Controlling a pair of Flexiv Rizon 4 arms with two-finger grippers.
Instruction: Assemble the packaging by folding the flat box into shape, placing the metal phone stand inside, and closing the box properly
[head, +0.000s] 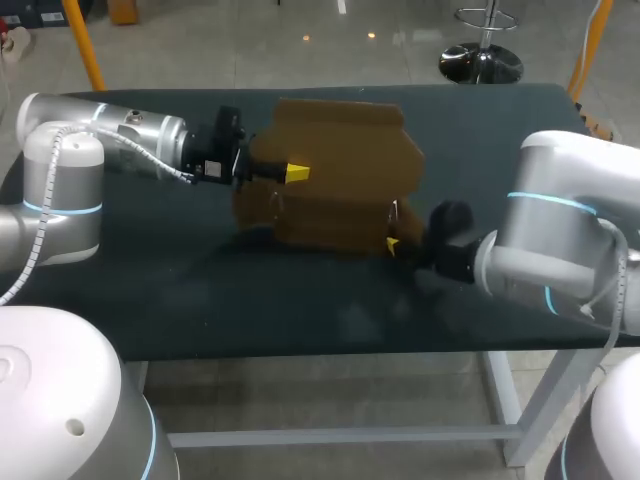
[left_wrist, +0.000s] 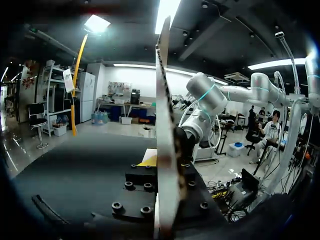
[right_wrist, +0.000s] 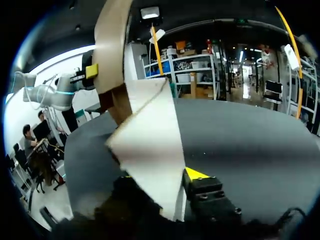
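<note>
The left arm holds the unfolded box (head: 340, 165) upright.
The left gripper (head: 292, 172) clamps the box's left edge, the right gripper (head: 393, 243) is part open at its lower right corner; its long axis runs between them.

We work at a counter (head: 300, 300) with a dark, matte top that spans nearly the full width of our head view. It stands on a pale metal frame, with a leg (head: 505, 405) at our right and a crossbar (head: 340, 437) low along the front.

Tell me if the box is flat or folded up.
Partly folded: the box stands on edge, panels bent at angles, flaps spread, not a closed shape.
</note>
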